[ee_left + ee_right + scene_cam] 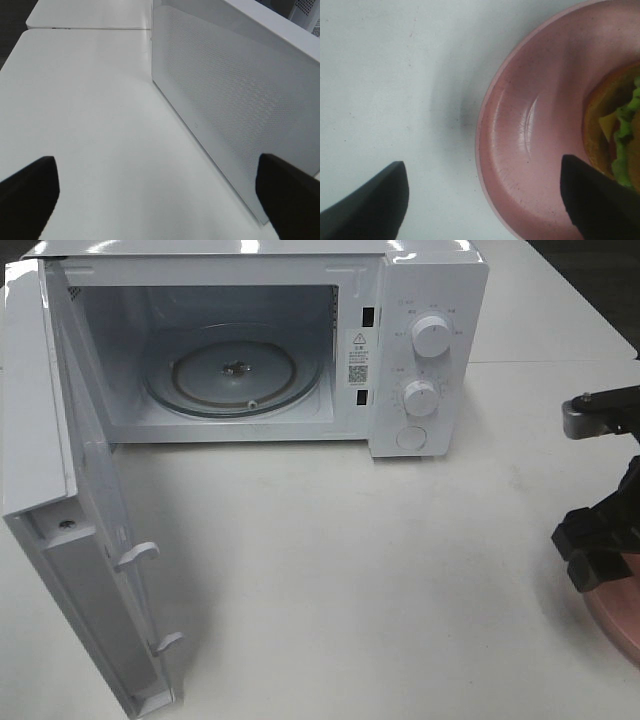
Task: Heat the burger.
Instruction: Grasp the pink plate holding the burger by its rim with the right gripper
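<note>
**Clerk:** Start from the nearest item. Where does the task stand?

**Inspector:** The right gripper (482,180) hangs over the near rim of the round pink plate (530,125). Its jaws are wide and hold nothing: one finger is over the white table (350,570), the other over the plate's bare floor. The burger (615,135) sits on that plate, further in from the rim, at the right edge of the table and well apart from the oven. It has not been picked up.

**Clerk:** And the other arm?

**Inspector:** The left gripper (160,190) is also wide and empty. It hovers above the table beside the outer face of the white perforated oven door (60,490).

**Clerk:** Further back?

**Inspector:** The door of the white two-dial microwave (300,340) is swung fully open. The round glass turntable (235,375) inside is bare. In my judgement only the opening is done. Lifting the burger, placing it inside, shutting the door and setting the dials are all left.

**Clerk:** Condition of the burger?

**Inspector:** Only one edge is in view, in the right wrist camera. It shows a glossy golden-brown bun, frilly green lettuce, a sliver of yellow cheese and a touch of red. I cannot make out the patty. What shows looks intact.
</note>
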You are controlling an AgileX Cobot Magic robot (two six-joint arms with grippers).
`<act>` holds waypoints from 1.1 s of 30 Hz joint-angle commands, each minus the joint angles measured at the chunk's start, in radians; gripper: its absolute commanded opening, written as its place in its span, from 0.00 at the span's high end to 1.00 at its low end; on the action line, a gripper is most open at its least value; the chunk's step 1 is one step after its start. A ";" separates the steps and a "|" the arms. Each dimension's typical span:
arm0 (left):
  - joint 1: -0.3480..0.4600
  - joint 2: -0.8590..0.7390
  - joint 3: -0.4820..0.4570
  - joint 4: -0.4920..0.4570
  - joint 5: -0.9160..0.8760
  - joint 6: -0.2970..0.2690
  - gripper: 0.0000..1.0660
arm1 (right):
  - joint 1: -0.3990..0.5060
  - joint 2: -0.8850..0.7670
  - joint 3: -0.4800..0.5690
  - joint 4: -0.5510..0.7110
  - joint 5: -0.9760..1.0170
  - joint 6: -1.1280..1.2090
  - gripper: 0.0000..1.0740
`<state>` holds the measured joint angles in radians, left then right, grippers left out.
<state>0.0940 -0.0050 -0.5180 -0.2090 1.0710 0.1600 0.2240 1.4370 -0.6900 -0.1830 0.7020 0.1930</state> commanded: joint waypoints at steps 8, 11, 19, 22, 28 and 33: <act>0.003 -0.016 0.002 -0.009 0.002 -0.005 0.06 | -0.004 0.115 0.007 -0.015 -0.078 0.030 0.25; 0.003 -0.016 0.002 -0.009 0.002 -0.005 0.06 | -0.004 0.145 0.007 -0.017 -0.104 0.038 0.25; 0.003 -0.016 0.002 -0.009 0.002 -0.005 0.06 | -0.004 0.220 0.007 -0.039 -0.139 0.069 0.25; 0.003 -0.016 0.002 -0.009 0.002 -0.005 0.06 | -0.004 0.245 0.007 -0.046 -0.158 0.083 0.26; 0.003 -0.016 0.002 -0.009 0.002 -0.005 0.06 | -0.004 0.304 0.007 -0.046 -0.164 0.085 0.26; 0.003 -0.016 0.002 -0.009 0.002 -0.005 0.06 | -0.004 0.321 0.007 -0.082 -0.168 0.114 0.27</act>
<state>0.0940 -0.0050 -0.5180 -0.2090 1.0710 0.1600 0.2240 1.7500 -0.6880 -0.2330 0.5370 0.2870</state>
